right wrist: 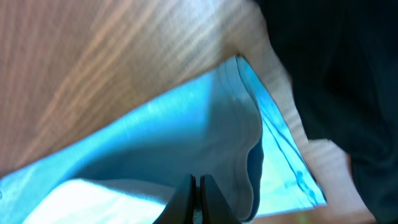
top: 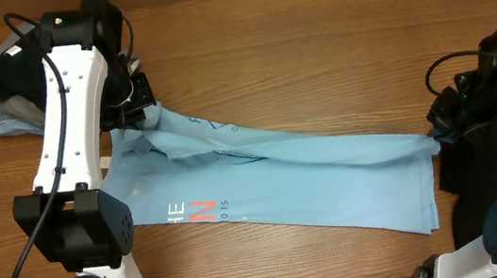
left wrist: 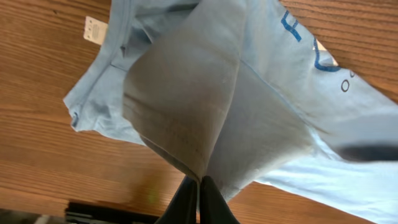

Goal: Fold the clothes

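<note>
Sky-blue T-shirt (top: 309, 165) lies stretched across the wooden table (top: 313, 46), lifted at both ends. Left gripper (left wrist: 200, 185) has its fingers pressed together, pinching a fold at the shirt's upper-left end, and the fabric tents out from the pinch. Right gripper (right wrist: 198, 186) is likewise clamped tight on the shirt's right edge. Only the overhead view shows the orange-red lettering (top: 202, 211) near the front edge and a dark garment pile (top: 8, 78) behind the left arm. Dark cloth (top: 467, 174) lies just beside the shirt's right end. Left wrist view adds a white tag (left wrist: 93, 29) and blue print (left wrist: 298, 28). Right wrist view shows the stitched hem (right wrist: 280, 143).
</note>
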